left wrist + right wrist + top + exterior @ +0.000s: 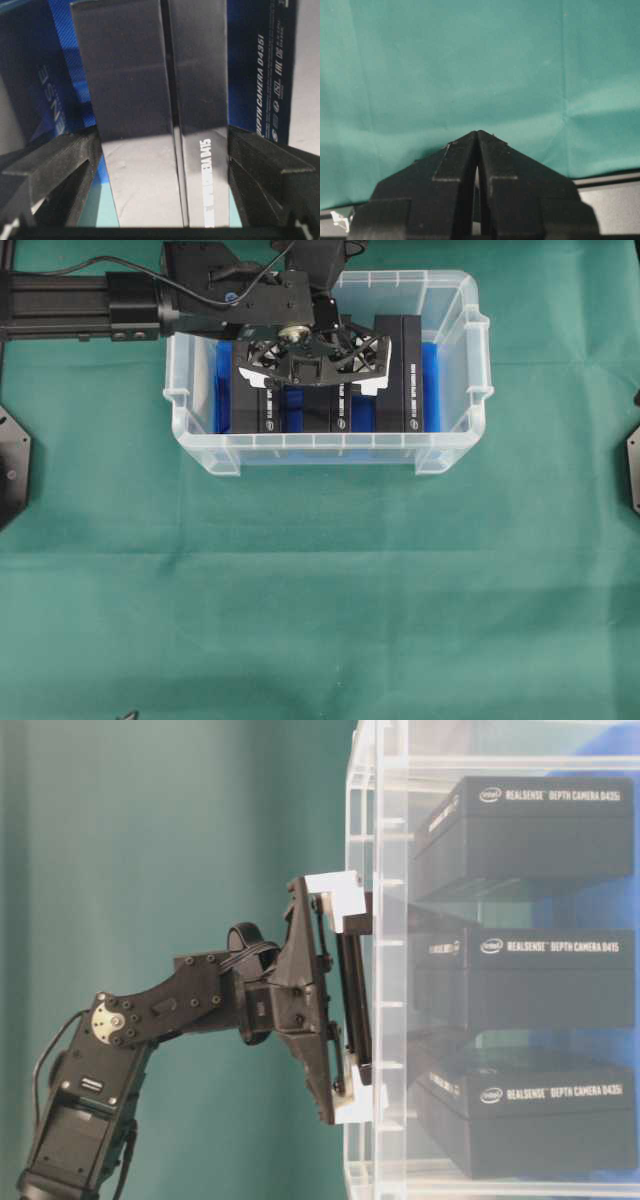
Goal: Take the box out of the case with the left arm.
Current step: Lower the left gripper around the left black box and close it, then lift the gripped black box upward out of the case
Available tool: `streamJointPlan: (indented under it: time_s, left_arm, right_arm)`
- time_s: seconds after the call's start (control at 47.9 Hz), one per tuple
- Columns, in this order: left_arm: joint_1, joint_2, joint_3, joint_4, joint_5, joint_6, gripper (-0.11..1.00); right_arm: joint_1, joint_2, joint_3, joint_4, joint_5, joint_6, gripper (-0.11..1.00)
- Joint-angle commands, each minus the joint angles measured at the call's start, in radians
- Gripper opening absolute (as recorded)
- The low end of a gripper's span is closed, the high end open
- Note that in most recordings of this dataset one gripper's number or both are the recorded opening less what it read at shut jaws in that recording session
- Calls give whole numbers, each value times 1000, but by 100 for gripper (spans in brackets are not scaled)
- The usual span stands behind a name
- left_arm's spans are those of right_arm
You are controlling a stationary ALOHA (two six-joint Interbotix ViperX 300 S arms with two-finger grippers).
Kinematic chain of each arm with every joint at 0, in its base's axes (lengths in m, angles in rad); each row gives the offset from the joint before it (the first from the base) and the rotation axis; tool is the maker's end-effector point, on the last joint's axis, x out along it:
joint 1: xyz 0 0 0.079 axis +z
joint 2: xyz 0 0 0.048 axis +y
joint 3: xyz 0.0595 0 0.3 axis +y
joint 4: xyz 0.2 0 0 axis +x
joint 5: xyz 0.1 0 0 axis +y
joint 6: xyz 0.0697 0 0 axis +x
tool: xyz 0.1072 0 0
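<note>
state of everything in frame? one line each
Clear plastic rectangular case: upright, lidless, black boxes inside.
Black RealSense camera boxes: on edge, side by side, still in the case.
Left gripper: jaws wide open, straddling one box, not clamped.
Right gripper: jaws shut, empty, over green cloth.

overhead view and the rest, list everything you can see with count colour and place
case: one, clear plastic with blue floor lining, upper middle of the cloth
RealSense depth camera boxes: at least three, black, standing on edge side by side inside the case
cloth: one, green, covering the whole table
left arm: one, black, reaching in from the upper left over the case
left gripper: one, black, open, fingers either side of one box
right gripper: one, black, shut, above bare cloth
</note>
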Motion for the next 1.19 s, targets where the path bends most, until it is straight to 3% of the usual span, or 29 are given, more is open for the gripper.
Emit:
streamJointPlan:
  time_s: [0.0, 0.209, 0.376, 0.835, 1.169]
  left_arm:
    - [3, -11, -8, 5, -14, -3, 88]
    - [0, -5, -8, 5, -35, -3, 87]
    - [-3, -8, -8, -2, -44, -6, 62]
    - [-5, -14, -11, -15, -37, -11, 62]
    - [-5, -78, -60, -17, 63, -14, 62]
  right_arm:
    - [-2, 5, -11, -2, -5, 0, 2]
    - [0, 5, -11, -2, -5, 0, 2]
    - [-2, 3, -11, -2, -5, 0, 2]
    - [0, 3, -11, -2, -5, 0, 2]
    - [-2, 3, -12, -2, -5, 0, 2]
